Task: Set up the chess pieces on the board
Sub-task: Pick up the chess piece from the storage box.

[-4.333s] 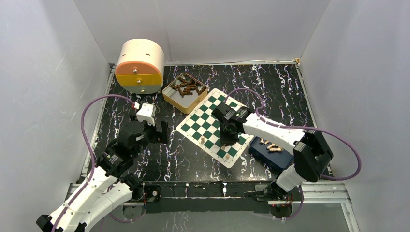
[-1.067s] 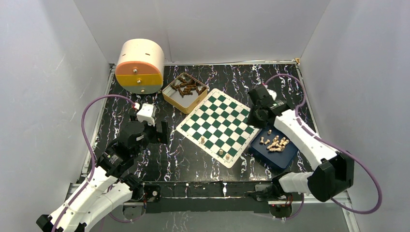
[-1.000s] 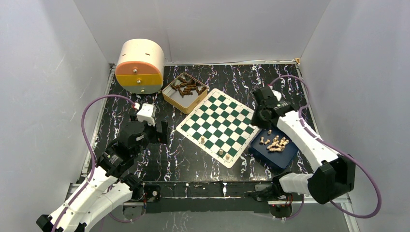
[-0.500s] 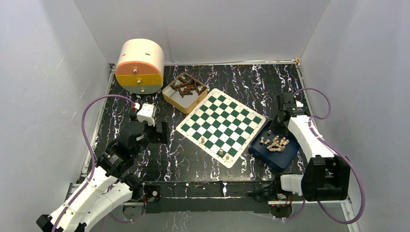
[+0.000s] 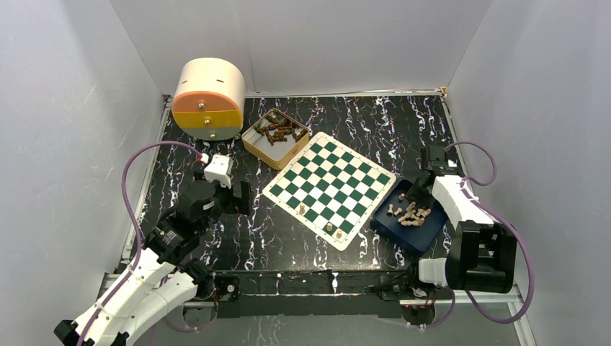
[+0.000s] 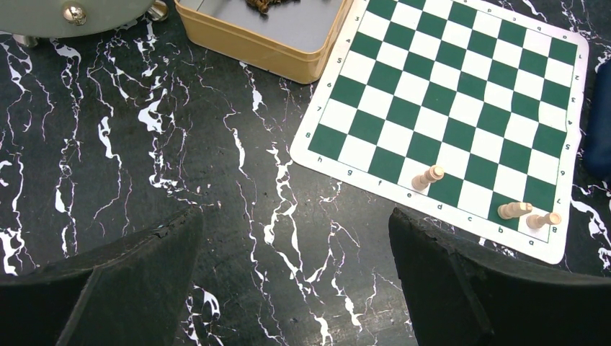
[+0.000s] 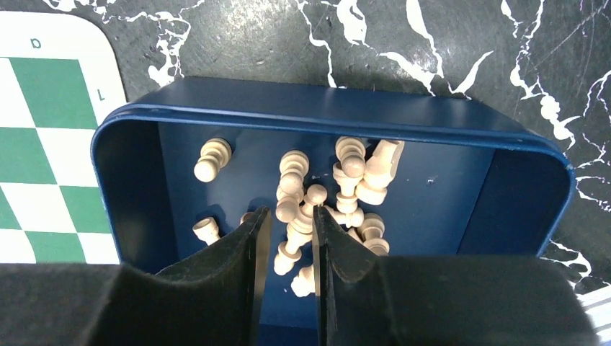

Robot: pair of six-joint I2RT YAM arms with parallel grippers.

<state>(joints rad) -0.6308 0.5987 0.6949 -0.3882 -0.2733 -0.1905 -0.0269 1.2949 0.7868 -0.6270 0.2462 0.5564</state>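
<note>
Chess pieces point(image 7: 349, 176): light ones mostly heaped in blue tray point(image 7: 324, 108) beside board point(image 6: 461, 94), brown ones in tan box; three stood near the board's edge.
Right hand point(image 7: 288, 216): over heap, fingers nearly together, likely for picking; grasp could not be told.
Left hand point(image 6: 294, 216): spread wide, empty, above table point(image 6: 108, 144), probably kept clear.

Three chess pieces point(image 5: 329, 227) on board point(image 5: 328, 180) (tray point(image 5: 398, 234) right)

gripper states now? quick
Left gripper: open wide, empty.
Right gripper: fingers slightly apart over pieces in the blue tray, holding nothing.
</note>
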